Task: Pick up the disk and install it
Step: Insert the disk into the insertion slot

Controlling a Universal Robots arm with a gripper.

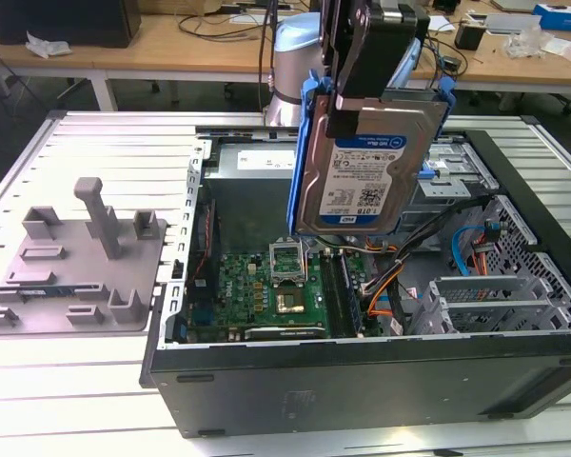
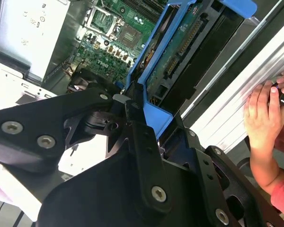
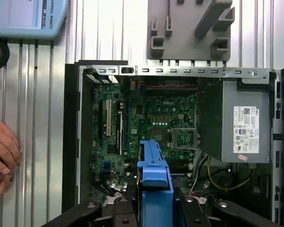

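**Silver disk (image 1: 362,167) aloft over the open case (image 1: 362,376)**

The pincer (image 1: 362,95) is clamped on the disk's upper end, holding it upright above the motherboard (image 1: 266,286) of the case lying on the worktop (image 1: 95,143). A person's hand (image 2: 261,118) rests on the worktop.

Arm (image 1: 291,59) held high, wrist pointing down, jaws clamped on the top edge of the disk (image 1: 362,171)

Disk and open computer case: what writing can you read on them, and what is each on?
White-and-blue label on the disk: "WD Blue" and "1.0TB"; fine print too small to read.
White sticker on the power supply box: too small to read.
White marking on the motherboard: "DELL".
Only the large print can be quoted.
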